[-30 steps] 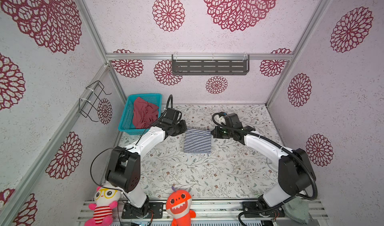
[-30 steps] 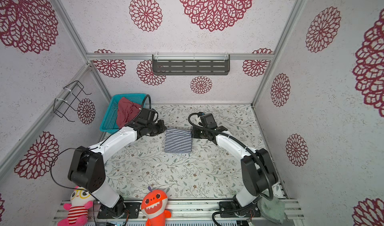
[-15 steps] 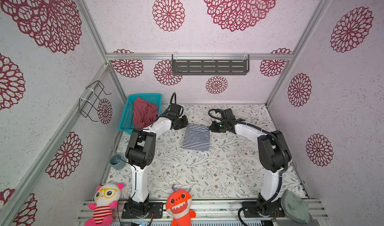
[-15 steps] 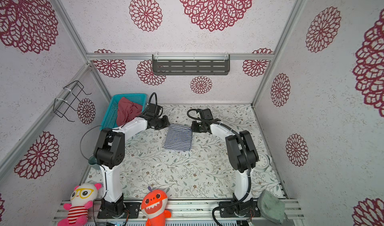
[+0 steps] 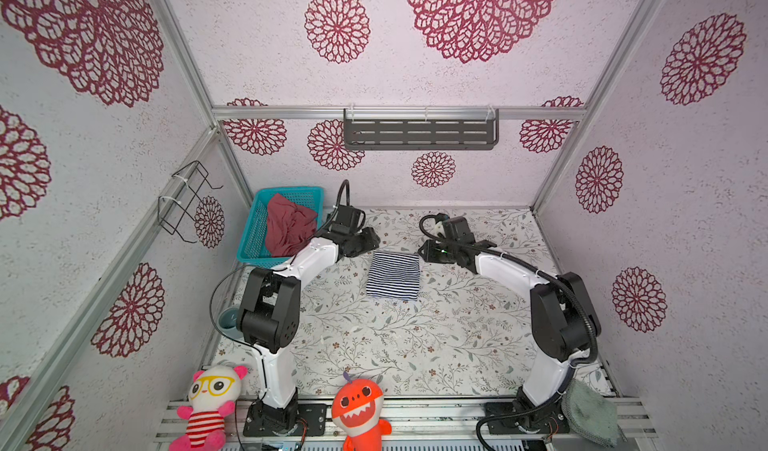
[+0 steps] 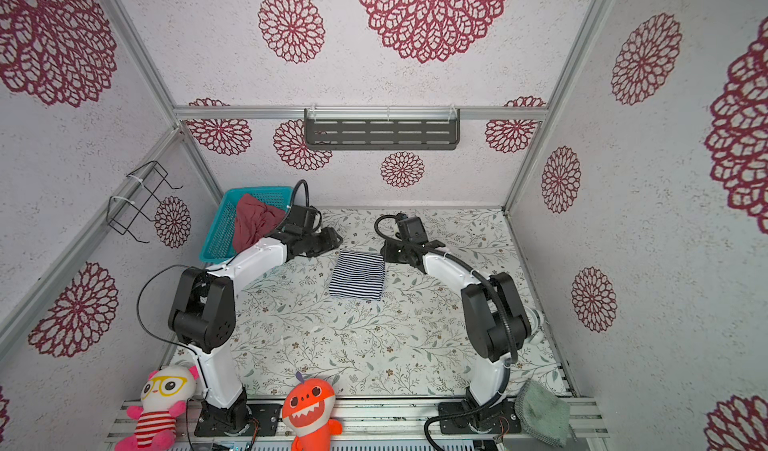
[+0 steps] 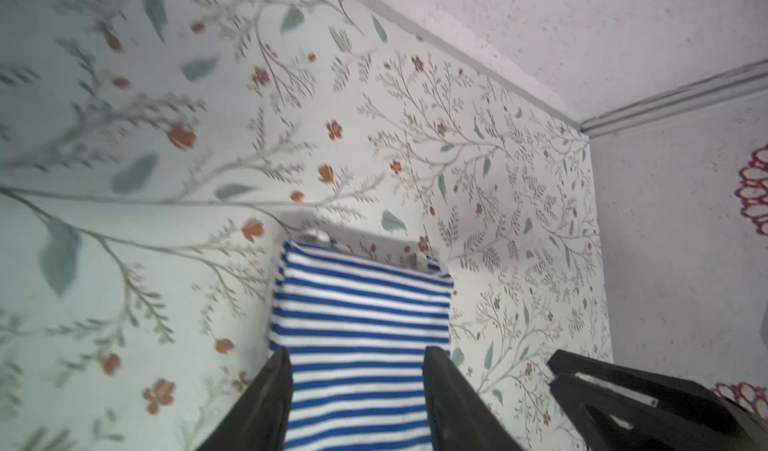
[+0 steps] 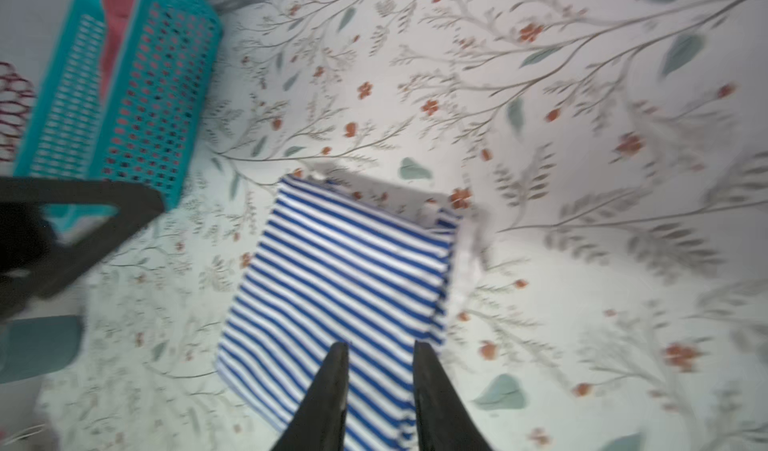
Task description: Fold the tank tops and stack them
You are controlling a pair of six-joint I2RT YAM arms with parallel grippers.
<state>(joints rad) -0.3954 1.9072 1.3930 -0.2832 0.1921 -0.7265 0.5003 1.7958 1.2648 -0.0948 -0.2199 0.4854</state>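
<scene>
Folded striped tank top [image 5: 392, 275] lies mid-frame, its upper corners flanked by left gripper [image 5: 369, 240] and right gripper [image 5: 424, 253], both parted and empty; rose-red tank top [image 5: 289, 228] sits upper left in teal basket [image 5: 254, 237], nearest left gripper.

Striped tank top [image 5: 392, 275]: soft knit cloth, matt, surface smooth. Rose-red tank top [image 5: 289, 228]: matt cloth, heavily creased. Basket [image 5: 251, 237]: teal perforated plastic with a slight sheen. Table cover [image 5: 415, 345]: printed floral sheet, smooth and matt. Walls [image 5: 457, 83]: rough, grainy, matt finish. Frame rails [image 5: 282, 113]: bare silvery metal, satin. Shelf [image 5: 419, 134]: dark slotted metal by appearance, matt. Arm shells [image 5: 507, 268]: white, smooth, glossy plastic, with matt black joints. Grey-green cloth [image 5: 590, 417]: fuzzy, napped.
</scene>
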